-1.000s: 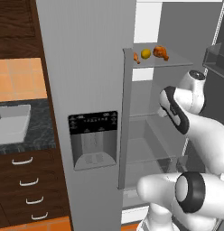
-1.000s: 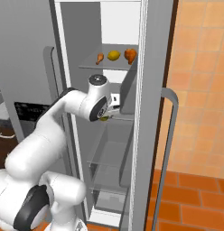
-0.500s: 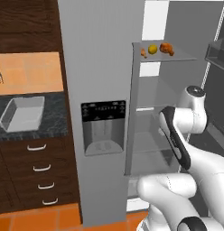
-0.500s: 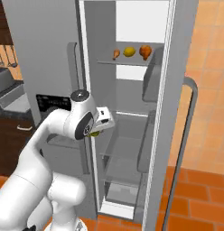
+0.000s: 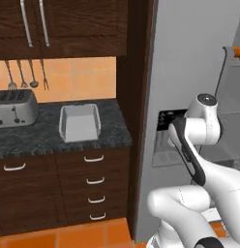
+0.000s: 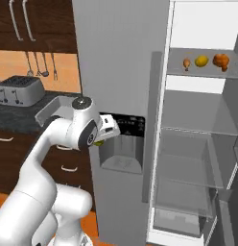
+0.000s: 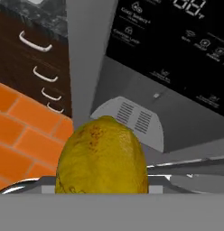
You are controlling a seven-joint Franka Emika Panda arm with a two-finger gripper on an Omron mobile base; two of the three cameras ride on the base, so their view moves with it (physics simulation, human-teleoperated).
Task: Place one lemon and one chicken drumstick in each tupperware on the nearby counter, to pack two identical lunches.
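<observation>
Gripper of mine pinches a yellow lemon before the fridge's dispenser panel; a grey tray sits on the counter.

The yellow, brown-speckled oval lemon is cut off below by the hand view's lower band, and the edges of the claw's silver fingertips show on either side of it. In the right base view the same lemon shows as a mere sliver behind the wrist. The silver metal toaster runs off the left edge.
</observation>
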